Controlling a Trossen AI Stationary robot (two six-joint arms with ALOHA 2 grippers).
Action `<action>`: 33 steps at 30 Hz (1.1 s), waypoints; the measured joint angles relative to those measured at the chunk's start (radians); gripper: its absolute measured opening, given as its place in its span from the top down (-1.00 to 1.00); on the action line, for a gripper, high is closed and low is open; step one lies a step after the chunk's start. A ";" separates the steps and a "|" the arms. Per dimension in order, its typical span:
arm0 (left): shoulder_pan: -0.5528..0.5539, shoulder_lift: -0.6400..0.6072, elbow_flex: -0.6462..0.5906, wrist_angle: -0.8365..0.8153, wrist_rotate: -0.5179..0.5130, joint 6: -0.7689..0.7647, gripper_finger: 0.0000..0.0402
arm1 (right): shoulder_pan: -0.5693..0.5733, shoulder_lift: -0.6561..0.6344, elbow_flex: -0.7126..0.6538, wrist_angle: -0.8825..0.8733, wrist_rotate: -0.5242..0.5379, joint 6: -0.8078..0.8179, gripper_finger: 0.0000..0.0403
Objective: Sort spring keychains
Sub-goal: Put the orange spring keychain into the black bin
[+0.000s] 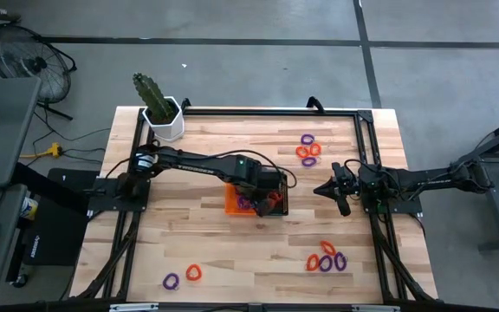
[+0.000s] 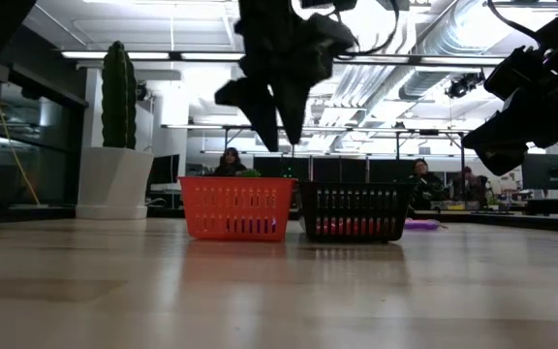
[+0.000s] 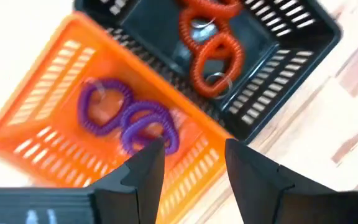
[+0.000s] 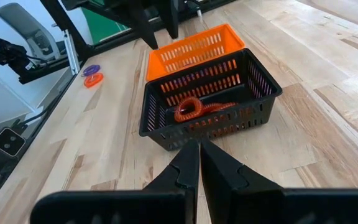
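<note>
Near the bench edge opposite the cactus [image 1: 148,93], toward its left corner: two loose spring keychains [image 1: 194,273], one purple, one orange, just beside each other.

At mid-bench, two bins touching side by side: orange bin [image 1: 231,204] with purple coils [image 3: 86,112] inside, black bin [image 4: 204,127] with orange coils [image 3: 199,62] inside. Above the orange bin, left gripper [image 3: 191,149], jaws partly open, holding nothing, clear of the bin rim.

Further right, two more loose groups, orange and purple mixed: one cluster [image 1: 308,149] near the cactus-side edge, another cluster [image 1: 327,258] near the opposite edge, rings touching or overlapping within each.

Between those clusters, beside the black bin and above bare wood: right gripper [image 4: 199,146], jaws pressed together, carrying nothing.

Handling, as a judgement: probably very light and springy, soft plastic coil that gives under pressure and bounces back, with a small metal ring at one end; likely to skid on the wood if nudged. Best taken across one side of the oval, one finger inside the loop and one outside, pinching the coil itself. In the clusters, worth starting with an outer ring, to avoid dragging a neighbour of the wrong colour along.
</note>
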 joint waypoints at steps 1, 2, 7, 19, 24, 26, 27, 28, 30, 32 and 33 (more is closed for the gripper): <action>-0.005 -0.012 -0.008 -0.008 -0.010 -0.012 0.18 | 0.000 0.000 0.000 0.000 0.000 0.000 0.94; -0.011 -0.019 -0.013 -0.013 -0.016 -0.030 0.18 | 0.000 0.000 0.000 0.000 0.000 0.000 0.94; -0.048 -0.107 -0.110 -0.013 -0.038 -0.141 0.18 | 0.000 0.000 0.000 0.000 0.000 0.000 0.94; -0.255 -0.372 -0.584 0.100 -0.017 -0.639 0.18 | 0.000 0.000 0.000 0.000 0.000 0.000 0.94; -0.368 -0.394 -0.678 0.124 0.077 -0.782 0.18 | 0.000 0.000 0.000 -0.001 0.000 0.000 0.94; -0.409 -0.393 -0.694 0.107 0.100 -0.805 0.18 | 0.000 0.000 0.000 -0.002 0.000 0.000 0.94; -0.425 -0.393 -0.696 0.132 0.108 -0.816 0.18 | 0.000 0.000 0.000 0.000 0.000 0.000 0.94; -0.441 -0.394 -0.702 0.155 0.119 -0.819 0.18 | 0.000 0.000 0.000 0.000 0.000 0.000 0.94; -0.472 -0.394 -0.718 0.168 0.136 -0.830 0.18 | 0.000 0.000 0.000 -0.003 0.000 0.000 0.94; -0.503 -0.394 -0.729 0.217 0.135 -0.852 0.18 | 0.000 0.000 0.000 -0.001 0.000 0.000 0.94; -0.520 -0.394 -0.735 0.232 0.133 -0.862 0.18 | 0.000 0.000 0.000 -0.001 0.000 0.000 0.94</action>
